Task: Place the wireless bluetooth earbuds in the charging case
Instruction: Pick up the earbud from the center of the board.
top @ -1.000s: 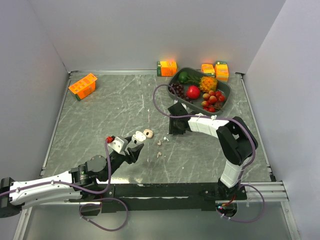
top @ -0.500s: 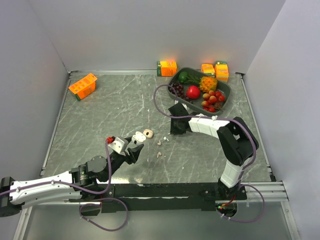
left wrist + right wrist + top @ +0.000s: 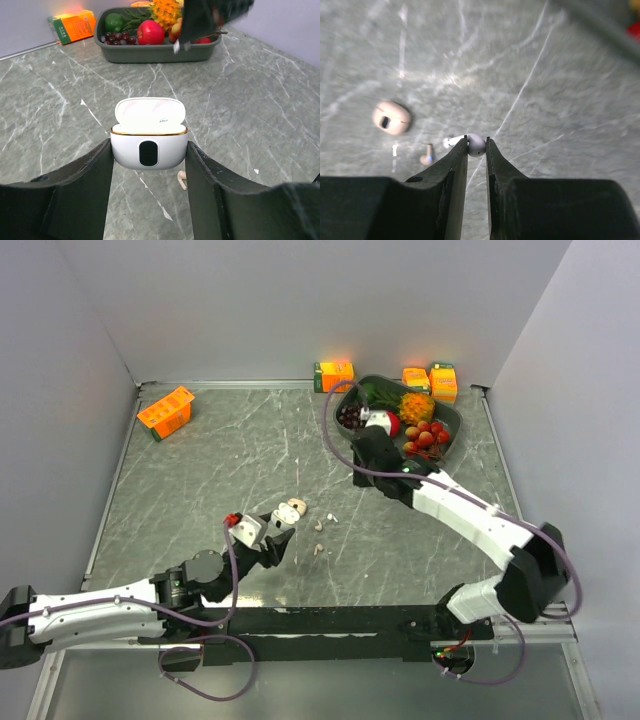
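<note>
1. Step in hand: the carry. A white earbud (image 3: 477, 145) is clamped between the tips of the right tool (image 3: 476, 140), with only its rounded end showing between them. The tool is raised above the tabletop (image 3: 200, 460), over by the fruit tray (image 3: 458, 426)
2. The white case (image 3: 148, 152) is clamped between the fingers of the left tool (image 3: 149, 146). Its lid (image 3: 150, 111) is swung up and its front face is turned toward the wrist camera. It is held up in the air, well clear of the tabletop
3. The sockets are hidden behind the case's front wall in the left wrist view and are too small to read from above, so it cannot be said whether either is filled
4. Loose earbuds (image 3: 320, 527) are left lying on the tabletop near the beige case (image 3: 295, 507), between the two tools. The task is judged to be in an early part
5. Next move, as judged: the right tool is to be brought across and down to the held case. The earbud likely has to be turned stem-down and lined up over a free socket. It should be let go only once it is seated, with the case kept steady in the left tool
</note>
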